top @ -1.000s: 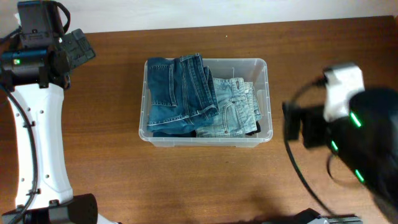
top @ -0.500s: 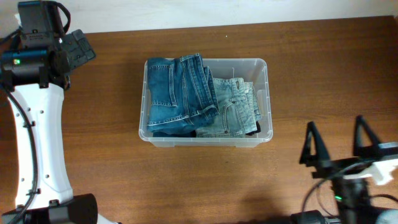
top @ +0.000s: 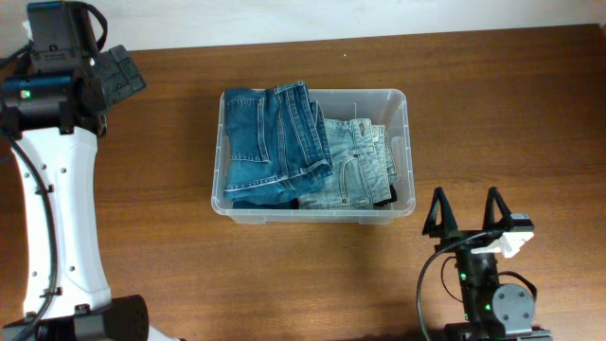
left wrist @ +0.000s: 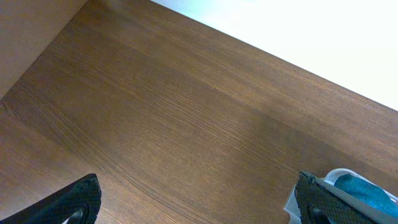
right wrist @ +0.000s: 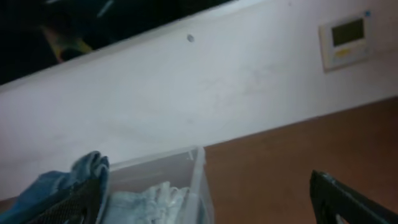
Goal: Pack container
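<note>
The container (top: 406, 104) is a clear plastic bin in the middle of the table. It holds folded dark blue jeans (top: 270, 142) on the left and light blue jeans (top: 358, 166) on the right. My right gripper (top: 466, 213) is open and empty, in front of and to the right of the container, apart from it. Its wrist view shows the container's corner (right wrist: 198, 163), dark jeans (right wrist: 87, 171) and light jeans (right wrist: 155, 199) between the open fingers (right wrist: 208, 205). My left gripper (top: 118, 76) is open and empty at the far left; its wrist view (left wrist: 199, 205) shows bare table and the container's corner (left wrist: 336, 177).
The left arm's white link (top: 52, 218) runs along the table's left side. A pale wall (right wrist: 217, 93) with a small panel (right wrist: 345, 37) lies behind the table's far edge. Brown tabletop (top: 511, 114) surrounds the container.
My right arm has swung from right of the container down toward the front edge, and its open gripper now points toward the back. The left arm and the jeans have not moved.
</note>
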Available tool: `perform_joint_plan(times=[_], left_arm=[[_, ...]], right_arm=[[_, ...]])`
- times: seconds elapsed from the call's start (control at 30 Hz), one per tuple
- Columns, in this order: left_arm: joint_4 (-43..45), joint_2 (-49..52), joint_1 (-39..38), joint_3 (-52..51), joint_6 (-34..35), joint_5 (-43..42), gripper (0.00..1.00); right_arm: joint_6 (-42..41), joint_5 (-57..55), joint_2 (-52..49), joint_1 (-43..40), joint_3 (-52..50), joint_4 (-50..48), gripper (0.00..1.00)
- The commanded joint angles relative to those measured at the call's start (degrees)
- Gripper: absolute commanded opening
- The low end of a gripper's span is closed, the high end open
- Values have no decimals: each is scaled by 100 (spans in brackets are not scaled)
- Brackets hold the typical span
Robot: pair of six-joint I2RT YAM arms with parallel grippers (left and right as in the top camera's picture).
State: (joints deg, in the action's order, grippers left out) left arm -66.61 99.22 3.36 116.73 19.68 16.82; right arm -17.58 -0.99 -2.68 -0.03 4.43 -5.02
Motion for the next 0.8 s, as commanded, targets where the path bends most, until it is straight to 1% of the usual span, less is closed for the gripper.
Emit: perform_joint_plan(times=[0.0,0.23,0.57,0.77], left_arm=[[7,17,13,-17,-4,55,99],[7,17,13,-17,-4,55,99],[7,17,13,-17,-4,55,99],[7,17,13,-17,-4,55,99]], right_arm=[[-31,-225,105,-129,-188,-42,99],[-31,-221,247,-302,-413,-28,99],[122,-225,249,-306,-411,933,99],[120,-181,247,-304,-411,942,99]])
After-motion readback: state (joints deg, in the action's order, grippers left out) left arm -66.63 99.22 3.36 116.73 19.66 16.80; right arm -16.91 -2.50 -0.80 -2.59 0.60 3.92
